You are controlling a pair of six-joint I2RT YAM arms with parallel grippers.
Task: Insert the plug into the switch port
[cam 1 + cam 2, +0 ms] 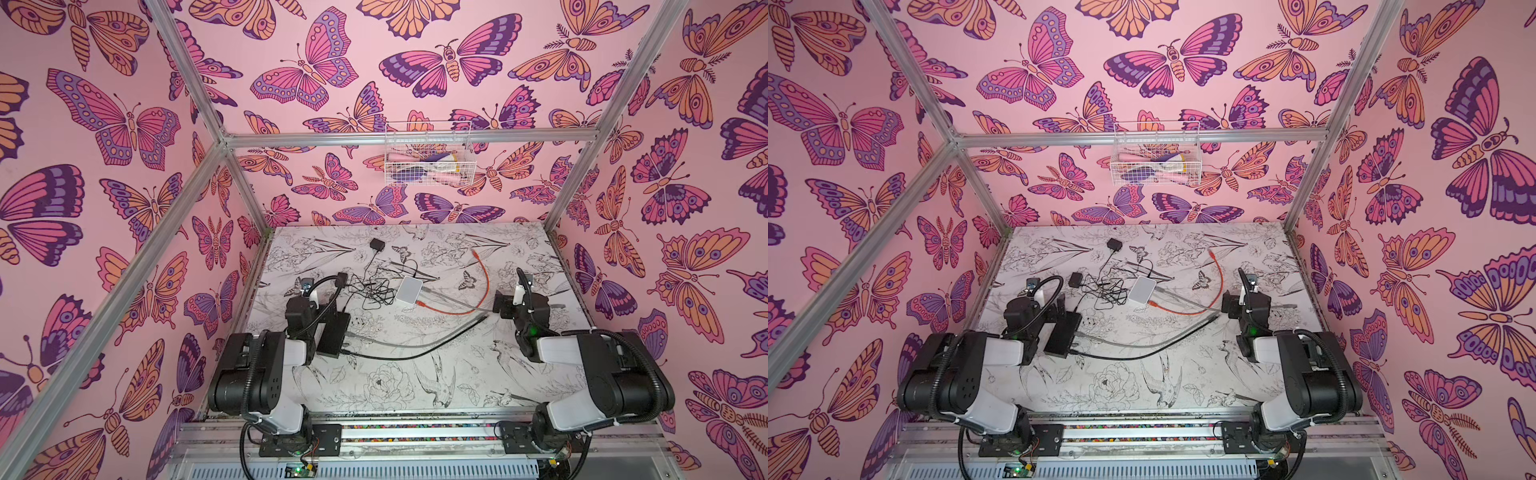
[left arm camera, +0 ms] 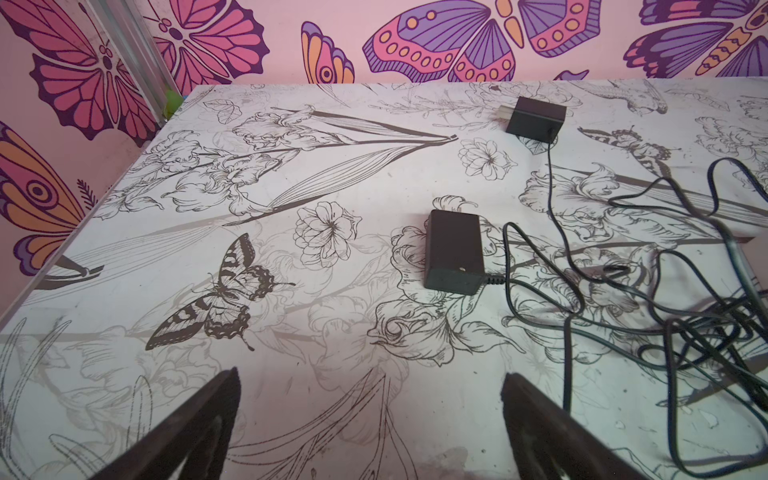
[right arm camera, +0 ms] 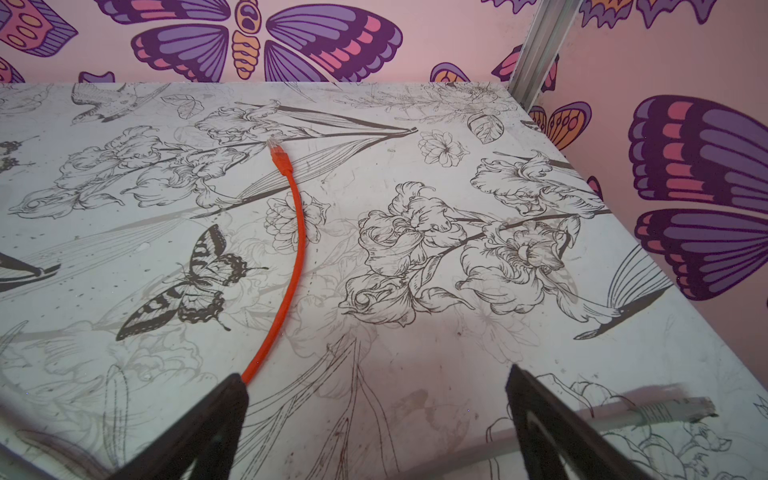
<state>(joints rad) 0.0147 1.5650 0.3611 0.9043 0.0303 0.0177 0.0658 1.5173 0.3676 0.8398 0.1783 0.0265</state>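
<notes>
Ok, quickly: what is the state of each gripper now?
Left gripper: open, holding nothing.
Right gripper: open, holding nothing.

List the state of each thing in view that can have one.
Left gripper: open, empty.
Right gripper: open, empty.
Orange ethernet cable's far plug: unplugged, lying on the table.
Grey cable's plug: loose on the table.
Thin black power cords: tangled.
Small white switch box: lying flat on the table.
</notes>
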